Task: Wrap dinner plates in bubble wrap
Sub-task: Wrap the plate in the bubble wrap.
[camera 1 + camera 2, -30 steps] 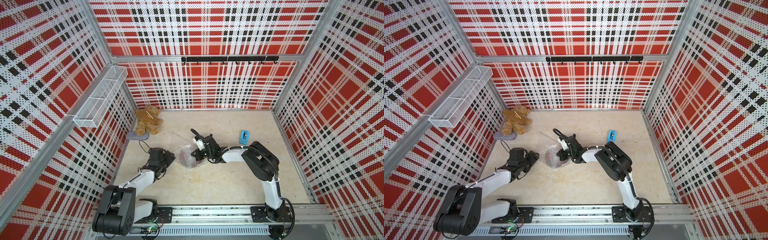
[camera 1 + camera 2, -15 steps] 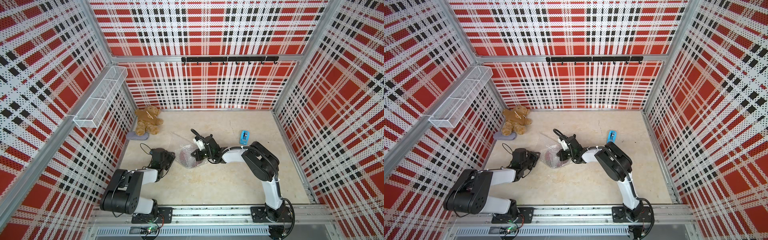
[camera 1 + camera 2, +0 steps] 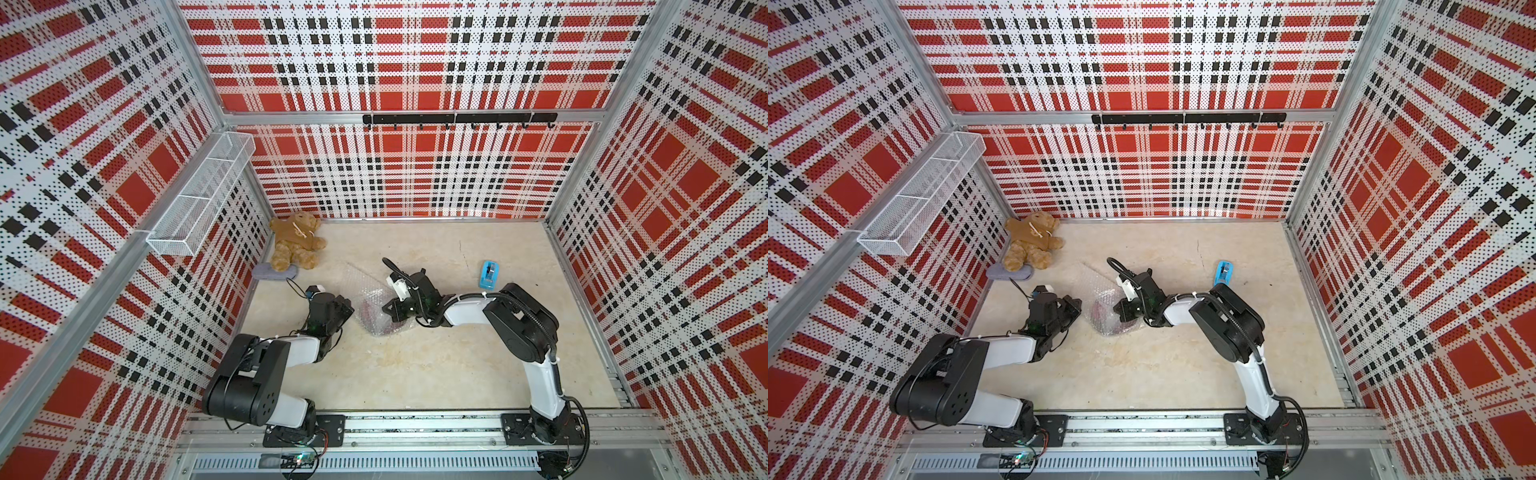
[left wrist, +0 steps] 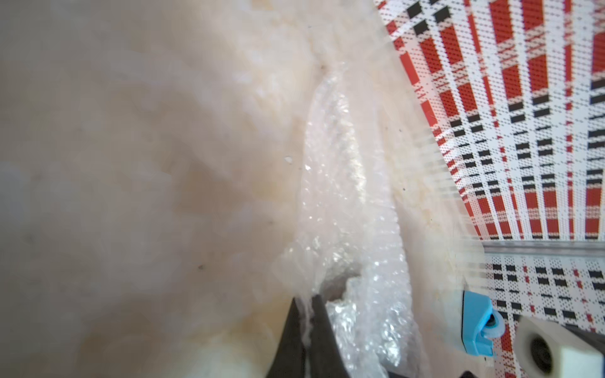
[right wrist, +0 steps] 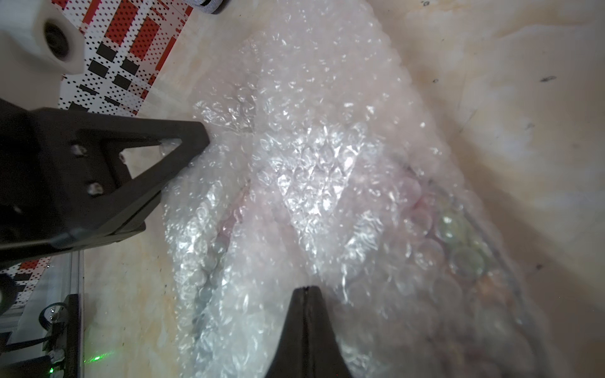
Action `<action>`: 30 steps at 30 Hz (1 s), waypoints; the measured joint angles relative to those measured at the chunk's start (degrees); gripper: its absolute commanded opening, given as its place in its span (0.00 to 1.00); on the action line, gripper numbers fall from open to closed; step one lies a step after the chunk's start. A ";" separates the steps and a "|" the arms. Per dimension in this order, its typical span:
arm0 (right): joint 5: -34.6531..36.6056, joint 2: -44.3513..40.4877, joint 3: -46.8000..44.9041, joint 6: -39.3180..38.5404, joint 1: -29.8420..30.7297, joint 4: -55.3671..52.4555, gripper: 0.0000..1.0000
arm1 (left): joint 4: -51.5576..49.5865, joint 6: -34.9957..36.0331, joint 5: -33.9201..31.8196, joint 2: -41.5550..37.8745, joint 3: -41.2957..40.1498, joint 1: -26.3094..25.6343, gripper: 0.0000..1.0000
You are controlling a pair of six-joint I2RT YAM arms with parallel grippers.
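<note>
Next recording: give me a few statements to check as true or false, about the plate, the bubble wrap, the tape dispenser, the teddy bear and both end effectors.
1. The plate lies under the bubble wrap. True.
2. The right end effector holds the tape dispenser. False: the tape dispenser lies apart on the table; this end effector is shut, tips on the bubble wrap.
3. The teddy bear lies near a corner. True.
4. The left end effector is wide open. False: it is shut on the bubble wrap's edge.

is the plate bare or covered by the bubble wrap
Covered: the plate shows only as a reddish blur through the bubble wrap folded over it. Whether fully wrapped, cannot tell.
</note>
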 measured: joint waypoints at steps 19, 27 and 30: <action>-0.26 -0.31 -0.39 1.40 -0.20 0.04 0.00 | -4.09 22.77 -11.78 8.76 7.61 -18.01 0.02; -4.28 -1.81 -5.88 11.30 -2.64 7.02 0.07 | 0.92 24.55 -6.95 11.39 7.19 -18.12 0.08; -7.23 -2.01 -9.64 17.94 -4.31 13.46 0.14 | 3.28 25.68 -4.11 11.43 6.08 -18.12 0.14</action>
